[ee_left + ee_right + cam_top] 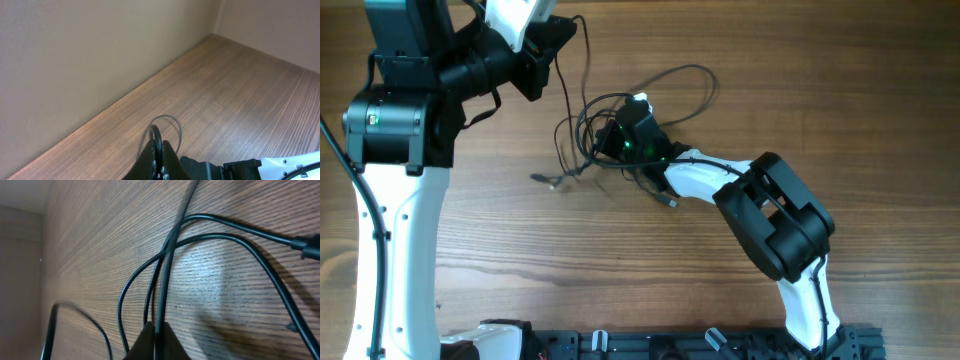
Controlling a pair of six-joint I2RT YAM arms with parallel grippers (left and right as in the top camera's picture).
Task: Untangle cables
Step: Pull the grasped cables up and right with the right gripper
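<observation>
1. Cables (588,122): very thin black wires, loosely knotted in a heap near mid-table, a bit toward the far edge. Loops overlap & cross. One wide loop (692,70) arcs out on the heap's far-right side.
2. A silver-tipped plug end (546,180) lies on the near-left side of the heap. A 2nd plug end (670,203) pokes out beside the R arm's wrist.
3. One long strand (563,85) runs from the heap up to the left gripper (552,42), which is above the table at far left.
4. L fingers are pressed together, pinching that wire. In the wrist view a small round loop of it stands just beyond the tips.
5. Right gripper (156,330): down in the middle of the heap, fingers pressed together on one wire. It runs straight away from the tips & crosses 2 curved wires lying on the wood.
6. Wires: smooth, round, glossy black sheath. A thicker black plug body (305,247) shows at the R wrist view's right edge.
7. Table (840,70): brown wood grain, matte, fine straight lines. Wall (75,60): plain beige, meets the table's far edge.
</observation>
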